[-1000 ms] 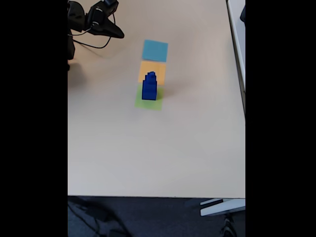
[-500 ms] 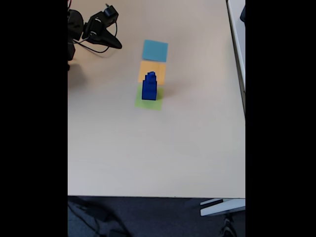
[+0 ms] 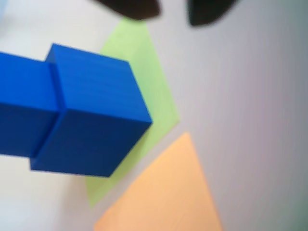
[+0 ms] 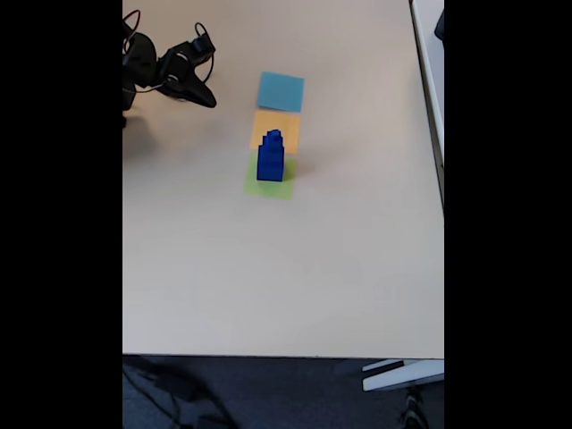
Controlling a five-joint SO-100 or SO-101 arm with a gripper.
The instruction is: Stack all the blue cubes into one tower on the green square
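The stepped tower of dark blue plastic cubes (image 4: 270, 159) is seen standing on the flat pale green square (image 4: 268, 181), near the middle of the far half of the beige bench (image 4: 268, 277). The black hand (image 4: 204, 95) is held near the far left corner, well apart; its opening cannot be told.

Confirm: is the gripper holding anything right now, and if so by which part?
Nothing held. The gripper is up near the table's far left in the fixed view, well clear of the tower standing on the green square.
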